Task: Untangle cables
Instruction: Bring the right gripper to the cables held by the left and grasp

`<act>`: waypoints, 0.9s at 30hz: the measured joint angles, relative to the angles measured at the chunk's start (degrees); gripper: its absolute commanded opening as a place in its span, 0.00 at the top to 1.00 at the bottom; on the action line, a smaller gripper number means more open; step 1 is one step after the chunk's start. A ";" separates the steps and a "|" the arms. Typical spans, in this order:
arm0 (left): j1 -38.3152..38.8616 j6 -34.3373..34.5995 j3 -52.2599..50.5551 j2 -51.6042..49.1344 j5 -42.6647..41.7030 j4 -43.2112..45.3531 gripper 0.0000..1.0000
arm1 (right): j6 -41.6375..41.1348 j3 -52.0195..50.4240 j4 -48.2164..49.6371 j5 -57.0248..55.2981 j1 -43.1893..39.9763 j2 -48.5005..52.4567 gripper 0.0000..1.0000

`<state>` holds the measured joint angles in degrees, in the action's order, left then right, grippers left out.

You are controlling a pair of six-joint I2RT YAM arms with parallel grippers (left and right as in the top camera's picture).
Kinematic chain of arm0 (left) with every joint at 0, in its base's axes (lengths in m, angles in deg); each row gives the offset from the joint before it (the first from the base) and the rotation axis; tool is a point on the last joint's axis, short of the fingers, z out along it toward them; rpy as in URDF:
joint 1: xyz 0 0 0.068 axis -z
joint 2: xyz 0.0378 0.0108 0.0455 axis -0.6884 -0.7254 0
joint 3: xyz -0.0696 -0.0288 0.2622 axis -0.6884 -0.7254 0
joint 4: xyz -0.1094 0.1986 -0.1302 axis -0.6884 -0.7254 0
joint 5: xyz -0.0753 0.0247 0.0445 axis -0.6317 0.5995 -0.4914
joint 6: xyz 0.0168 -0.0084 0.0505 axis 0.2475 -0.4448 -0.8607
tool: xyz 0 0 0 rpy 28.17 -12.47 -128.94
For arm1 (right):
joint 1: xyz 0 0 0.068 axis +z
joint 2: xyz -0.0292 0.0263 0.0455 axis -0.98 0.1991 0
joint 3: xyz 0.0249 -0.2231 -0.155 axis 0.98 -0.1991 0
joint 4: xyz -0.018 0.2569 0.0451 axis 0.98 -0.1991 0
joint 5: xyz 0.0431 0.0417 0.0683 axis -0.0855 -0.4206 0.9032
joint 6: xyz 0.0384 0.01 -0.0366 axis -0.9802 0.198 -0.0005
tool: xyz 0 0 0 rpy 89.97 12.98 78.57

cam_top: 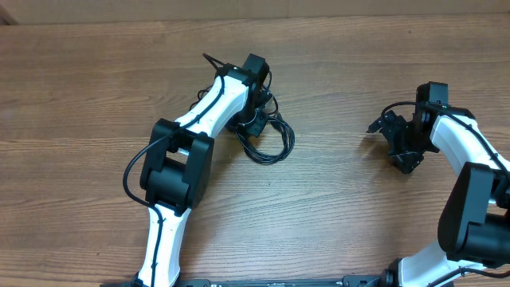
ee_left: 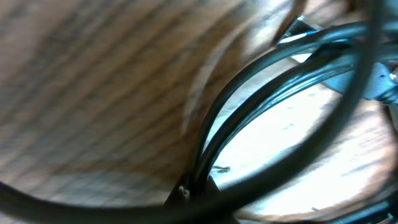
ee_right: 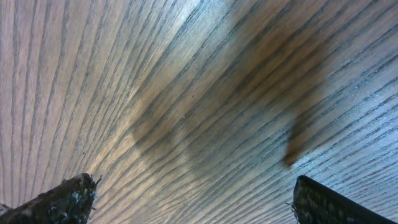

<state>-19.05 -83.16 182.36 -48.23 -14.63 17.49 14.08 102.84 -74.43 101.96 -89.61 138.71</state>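
Cables in one looped bundle, centre of the overhead frame; left gripper closed on its upper-left edge.
Bundle lies flat on the table, loops spilling toward lower right of the pinch point, probably so one strand can be drawn out while the rest drags behind. Left wrist view is blurred, but the strands converge at bottom centre where the fingertips sit, which reads as a pinch on the cables. Right gripper sits well apart at right of frame, jaws wide, fingers over bare wood, holding nothing; likely staged to take a second strand.
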 measured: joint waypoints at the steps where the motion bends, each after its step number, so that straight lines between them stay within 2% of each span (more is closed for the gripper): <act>1: -0.33 0.02 0.00 0.00 -2.16 -0.20 0.96 | 0.02 0.00 0.00 -0.04 -0.02 0.00 0.00; 10: -4.04 -6.82 0.00 -0.35 -21.57 -0.92 0.96 | 0.04 0.04 -1.92 1.66 0.00 0.00 0.00; 11: -4.37 -7.56 0.00 -0.35 -22.51 -0.85 0.96 | 0.20 0.02 -2.80 3.17 0.00 0.00 0.00; 15: -4.83 -9.31 0.00 -0.35 -25.29 -0.59 0.96 | 6.54 0.04 -0.35 12.28 0.28 0.00 0.14; 20: -4.57 -9.92 0.00 -0.35 -28.61 1.73 0.96 | 16.48 0.04 -0.81 24.26 3.76 0.00 0.16; 27: -4.57 -12.09 0.00 -0.35 -32.72 1.42 0.96 | 19.54 0.04 -0.35 29.57 9.70 0.00 0.14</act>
<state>-23.62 -95.24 182.36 -48.58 -47.35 18.91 33.62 102.88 -74.78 131.54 -79.90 138.71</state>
